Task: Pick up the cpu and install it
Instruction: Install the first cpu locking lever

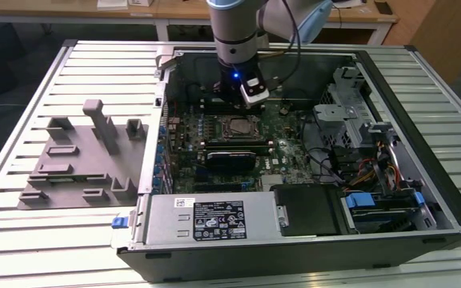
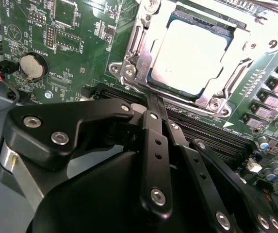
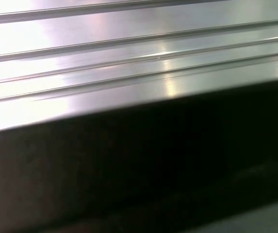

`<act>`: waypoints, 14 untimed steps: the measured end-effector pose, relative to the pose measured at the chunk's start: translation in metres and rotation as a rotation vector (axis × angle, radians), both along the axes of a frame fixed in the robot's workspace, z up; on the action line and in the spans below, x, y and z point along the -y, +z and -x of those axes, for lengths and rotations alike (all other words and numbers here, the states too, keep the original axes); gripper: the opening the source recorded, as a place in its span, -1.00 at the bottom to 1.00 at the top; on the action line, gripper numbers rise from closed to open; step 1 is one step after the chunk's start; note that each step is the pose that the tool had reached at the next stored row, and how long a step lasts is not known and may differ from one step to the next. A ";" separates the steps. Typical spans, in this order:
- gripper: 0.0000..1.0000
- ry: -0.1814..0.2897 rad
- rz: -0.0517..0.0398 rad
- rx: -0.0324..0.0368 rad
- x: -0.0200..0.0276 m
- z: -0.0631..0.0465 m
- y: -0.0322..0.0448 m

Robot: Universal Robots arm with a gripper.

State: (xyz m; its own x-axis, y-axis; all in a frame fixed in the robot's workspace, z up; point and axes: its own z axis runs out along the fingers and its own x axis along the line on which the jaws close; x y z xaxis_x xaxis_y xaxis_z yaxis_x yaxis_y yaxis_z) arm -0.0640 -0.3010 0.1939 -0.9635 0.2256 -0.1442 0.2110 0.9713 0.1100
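At about nine o'clock in the exterior view, a grey plastic fixture (image 1: 82, 162) with upright posts and small cradles lies on the slatted metal table (image 1: 22, 102), just beside the open computer case (image 1: 311, 240); I cannot make out any chip resting on it. Moving toward the centre, the green motherboard (image 1: 290, 165) fills the floor of the case, and the socket frame (image 1: 240, 127) sits close to the middle of the picture. Directly above it, at twelve o'clock, the arm reaches down into the case, and the gripper (image 1: 239, 103) hangs just beyond the socket's far edge, near it but not touching. In the second wrist view the cpu (image 2: 189, 54) lies flat inside the metal socket frame, at about one o'clock in that picture, its bright silvery top facing up and its thin dark edge showing along the frame. The black finger linkages (image 2: 153, 141) look drawn close together with nothing between them, so the hand seems closed and empty, clear of the chip. At nine o'clock in that view a round coin cell (image 2: 33, 66) sits on the board. As I judge it, the pick and the placing are done, since the chip already rests in its seat; whether the retaining frame is latched down over it I cannot tell.
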 end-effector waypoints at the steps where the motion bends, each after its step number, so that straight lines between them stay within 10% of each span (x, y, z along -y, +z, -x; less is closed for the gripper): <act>1: -0.79 -0.001 0.0000 0.0000 0.0000 -0.001 0.0000; 14: -0.79 -0.002 -0.0004 0.0000 0.0006 -0.001 0.0000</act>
